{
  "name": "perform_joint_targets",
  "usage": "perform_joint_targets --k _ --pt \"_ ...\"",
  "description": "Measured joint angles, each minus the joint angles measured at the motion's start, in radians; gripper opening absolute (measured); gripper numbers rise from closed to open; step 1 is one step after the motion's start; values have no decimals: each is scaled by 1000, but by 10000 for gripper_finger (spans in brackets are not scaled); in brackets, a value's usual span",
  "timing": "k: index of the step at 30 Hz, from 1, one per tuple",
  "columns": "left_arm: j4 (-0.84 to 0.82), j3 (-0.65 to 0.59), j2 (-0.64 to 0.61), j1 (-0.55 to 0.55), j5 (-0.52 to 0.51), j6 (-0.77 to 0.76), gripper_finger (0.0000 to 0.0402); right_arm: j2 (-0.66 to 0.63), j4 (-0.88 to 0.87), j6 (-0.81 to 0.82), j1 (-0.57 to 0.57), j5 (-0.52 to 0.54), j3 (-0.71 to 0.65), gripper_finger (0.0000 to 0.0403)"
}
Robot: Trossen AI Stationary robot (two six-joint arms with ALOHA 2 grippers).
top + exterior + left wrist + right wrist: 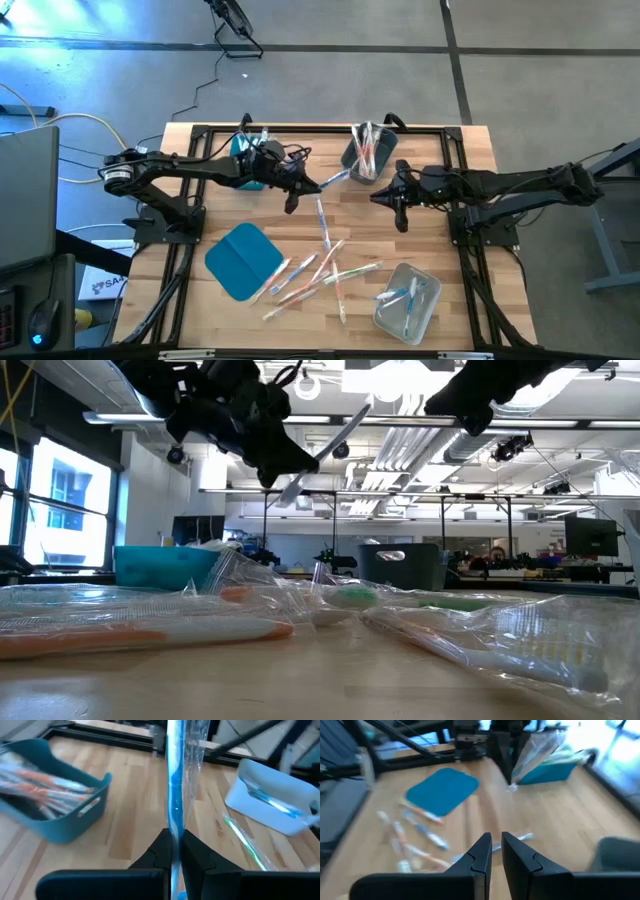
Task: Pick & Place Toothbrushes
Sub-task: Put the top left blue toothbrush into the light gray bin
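My left gripper (303,186) hangs above the table's middle, shut on a blue toothbrush in a clear wrapper (333,178). Opposite it, above the table's right half, my right gripper (385,196) has its fingers close together with nothing between them (495,845). Several wrapped toothbrushes (320,270) lie flat and loose on the wood near the front. A grey bin (368,152) at the far edge holds orange ones. Blue ones lie in a clear bin (408,298) at the near right. My left gripper pinches the blue toothbrush with its wrapper (174,827) between its two fingers, near its middle. The fingers come from the table's left, slanting a little downward. The toothbrush runs slanting across the fingertips, lifted clear of the table (330,445).
A teal bin (248,158) stands at the far left behind my left arm. The flat teal lid (243,260) lies at the near left. A black frame (300,130) runs along the table's far edge and sides. Bare wood lies between the two grippers.
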Motion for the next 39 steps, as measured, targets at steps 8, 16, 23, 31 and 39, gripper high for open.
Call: perform_joint_targets --k 8,16,23,31,39 --pt "0 0 0 0 -137 -54 10 67 15 25 0 151 0 34" --pt "4 0 0 0 -141 -71 10 189 278 -16 -7 166 -2 34" --pt "0 0 0 0 -195 -72 10 212 274 19 -7 165 -2 34" --pt "1 0 0 0 -215 -72 10 223 266 -13 -7 98 -2 34" --pt "6 0 0 0 -221 -72 10 224 263 65 -7 170 -2 35"
